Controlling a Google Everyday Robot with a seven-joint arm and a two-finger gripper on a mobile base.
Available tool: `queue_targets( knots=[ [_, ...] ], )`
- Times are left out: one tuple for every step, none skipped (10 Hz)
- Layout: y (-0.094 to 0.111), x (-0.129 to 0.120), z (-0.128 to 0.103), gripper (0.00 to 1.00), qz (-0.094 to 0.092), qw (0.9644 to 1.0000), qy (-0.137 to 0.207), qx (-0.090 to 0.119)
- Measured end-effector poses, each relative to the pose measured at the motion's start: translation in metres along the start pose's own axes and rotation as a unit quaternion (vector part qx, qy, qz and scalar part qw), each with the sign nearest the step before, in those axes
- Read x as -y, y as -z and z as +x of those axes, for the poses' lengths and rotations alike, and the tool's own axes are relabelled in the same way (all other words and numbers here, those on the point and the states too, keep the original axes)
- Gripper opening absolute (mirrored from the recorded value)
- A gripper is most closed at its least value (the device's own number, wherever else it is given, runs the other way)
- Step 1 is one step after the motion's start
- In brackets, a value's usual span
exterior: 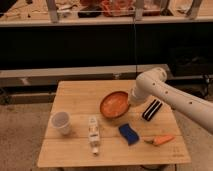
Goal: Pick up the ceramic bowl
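Note:
The ceramic bowl [113,104] is shallow, round, orange and glossy. It is held up above the middle of the wooden table [77,95], and its right side looks slightly raised. My white arm comes in from the right and bends down to the bowl. My gripper [131,101] is at the bowl's right rim, mostly hidden behind the wrist.
A small white cup [61,122] stands at the left. A white bottle [93,134] lies in front of the bowl, with a blue sponge [129,134] beside it. An orange carrot-like item [161,140] and a black striped object [152,110] are at the right. Shelving stands behind the table.

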Motion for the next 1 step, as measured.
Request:
queue_targets(
  knots=[
    [0.0008,0.0,-0.001,0.02,0.003,1.0,0.002,0.001]
  ],
)
